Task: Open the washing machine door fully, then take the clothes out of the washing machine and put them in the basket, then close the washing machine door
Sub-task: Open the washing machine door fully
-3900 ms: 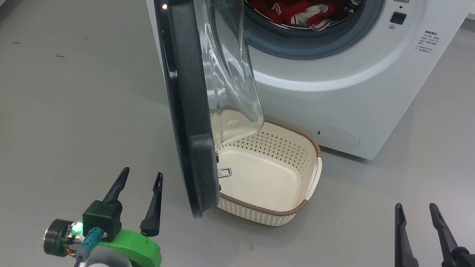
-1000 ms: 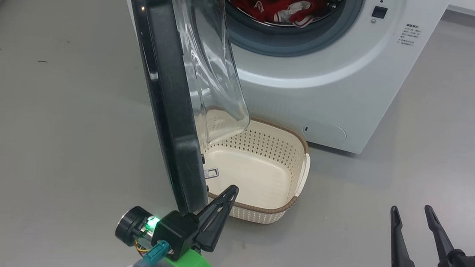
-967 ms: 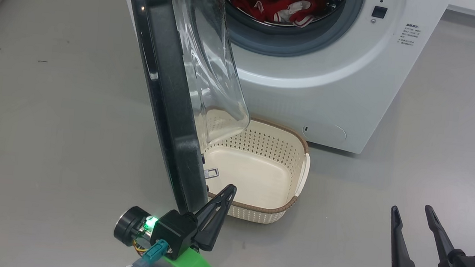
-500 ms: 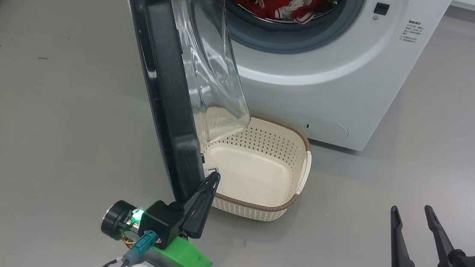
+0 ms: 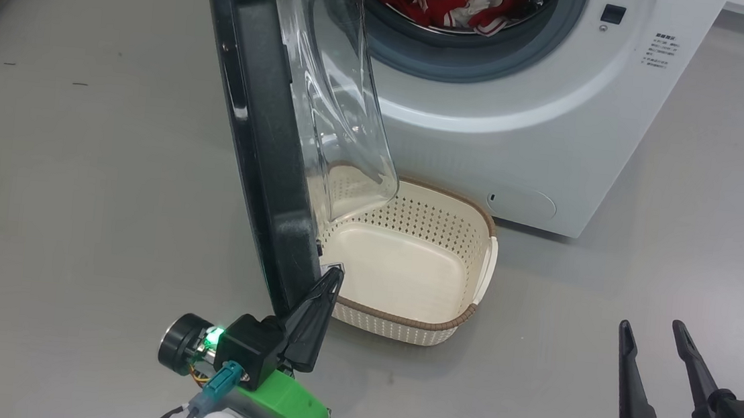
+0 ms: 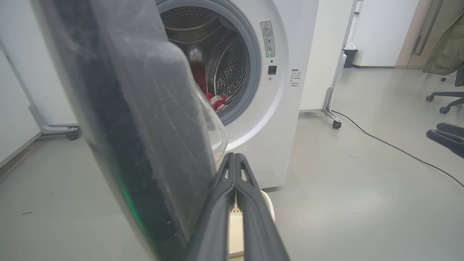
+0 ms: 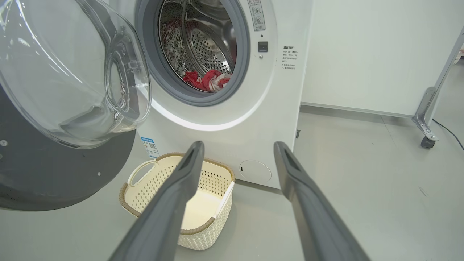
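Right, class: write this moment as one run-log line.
left gripper: shut, tips beside washing machine door | door: partly open | right gripper: open, holding nothing | clothes: inside washing machine | basket: empty

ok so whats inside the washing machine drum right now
Red clothes with white trim lie bunched at the bottom of the steel drum. In the head view the open washing machine door covers the drum's left side; anything under the bundle is hidden.

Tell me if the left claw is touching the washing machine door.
Cannot tell. In the left wrist view the shut left claw overlaps the washing machine door; neither gap nor contact shows plainly.
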You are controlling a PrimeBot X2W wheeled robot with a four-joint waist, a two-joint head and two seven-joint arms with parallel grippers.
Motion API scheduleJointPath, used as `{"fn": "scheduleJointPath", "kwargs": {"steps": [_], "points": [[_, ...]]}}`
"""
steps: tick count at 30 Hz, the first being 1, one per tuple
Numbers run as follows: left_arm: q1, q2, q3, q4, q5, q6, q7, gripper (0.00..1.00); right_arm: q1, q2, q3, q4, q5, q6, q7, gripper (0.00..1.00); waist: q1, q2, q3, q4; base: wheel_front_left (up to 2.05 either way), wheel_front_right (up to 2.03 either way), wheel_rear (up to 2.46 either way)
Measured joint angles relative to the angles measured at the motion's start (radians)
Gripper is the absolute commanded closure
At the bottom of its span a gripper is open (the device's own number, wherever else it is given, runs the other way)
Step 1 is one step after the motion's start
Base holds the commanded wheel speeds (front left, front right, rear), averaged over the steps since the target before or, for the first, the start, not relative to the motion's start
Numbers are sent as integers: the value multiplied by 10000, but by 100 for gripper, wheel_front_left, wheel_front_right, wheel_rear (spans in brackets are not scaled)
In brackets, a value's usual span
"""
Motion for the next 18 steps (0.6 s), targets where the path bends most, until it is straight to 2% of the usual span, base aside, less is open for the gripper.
{"fn": "scheduleJointPath", "kwargs": {"steps": [18], "points": [[311, -35, 589, 290, -88, 251, -265, 100, -1, 27, -157, 54, -2, 29, 0, 0, 0, 0, -216, 551, 0, 0, 0]]}}
